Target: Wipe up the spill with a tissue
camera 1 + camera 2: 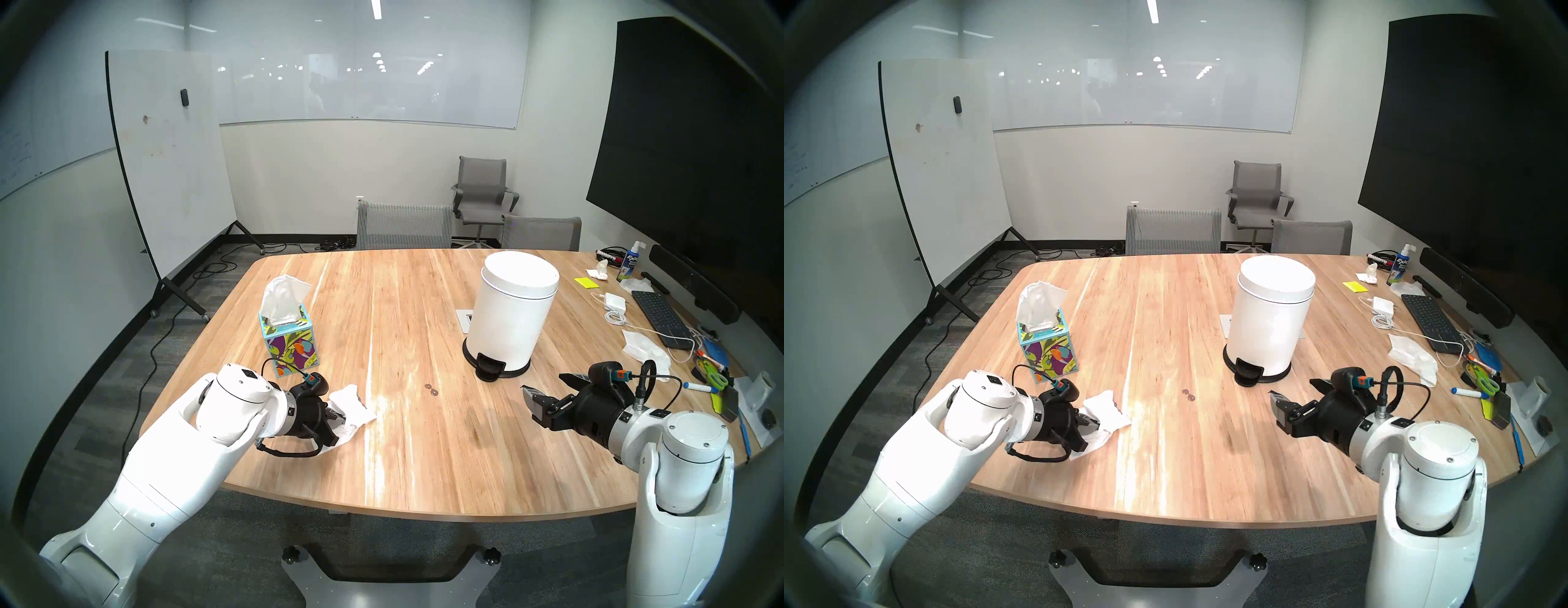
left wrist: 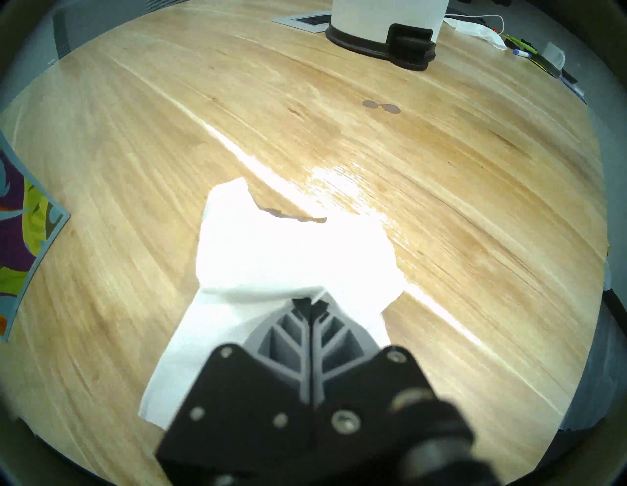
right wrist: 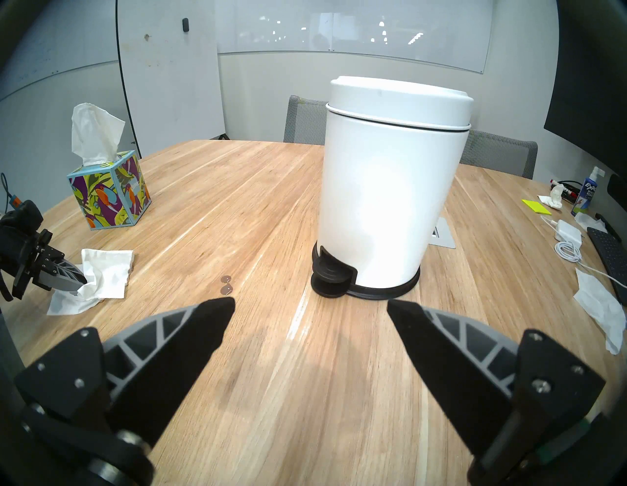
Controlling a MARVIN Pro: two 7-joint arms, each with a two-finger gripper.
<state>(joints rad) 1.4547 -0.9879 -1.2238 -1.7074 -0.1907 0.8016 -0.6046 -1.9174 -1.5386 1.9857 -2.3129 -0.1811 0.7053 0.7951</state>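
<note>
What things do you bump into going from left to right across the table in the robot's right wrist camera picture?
left gripper → tissue → spill → white pedal bin → black keyboard

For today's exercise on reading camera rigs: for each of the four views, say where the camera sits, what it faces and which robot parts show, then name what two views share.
Head left: above the table, looking down; both arms, left gripper, right gripper.
Head right: nearly the same picture.
Left wrist: behind the shut fingers, facing the tissue and spill.
Right wrist: between open fingers, facing the bin.
Shared: both wrist views show tissue, spill, bin and tissue box.
</note>
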